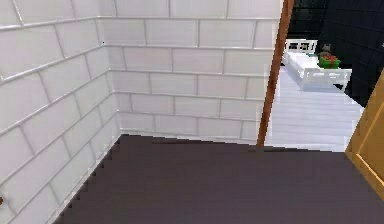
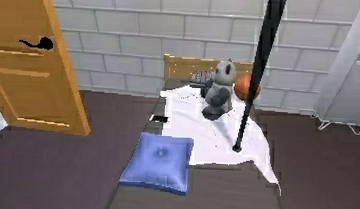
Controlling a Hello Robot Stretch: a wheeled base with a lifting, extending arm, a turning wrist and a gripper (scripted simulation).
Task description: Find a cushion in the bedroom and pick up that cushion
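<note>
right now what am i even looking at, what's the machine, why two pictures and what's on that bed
The machine is a wheeled robot with one reaching arm that ends in a gripper, working in a simulated house. The forward view looks ahead and a little down. It shows a white brick wall meeting dark floor, and at its right a brown door frame opening onto a white-floored room.

The arm side view looks out to the side where the arm reaches. A bed with a white sheet carries a flat blue square cushion, a grey and white stuffed bear, an orange ball and a long black bat. An orange-brown wooden door stands at that view's left. The cushion is what it should pick up.
</note>
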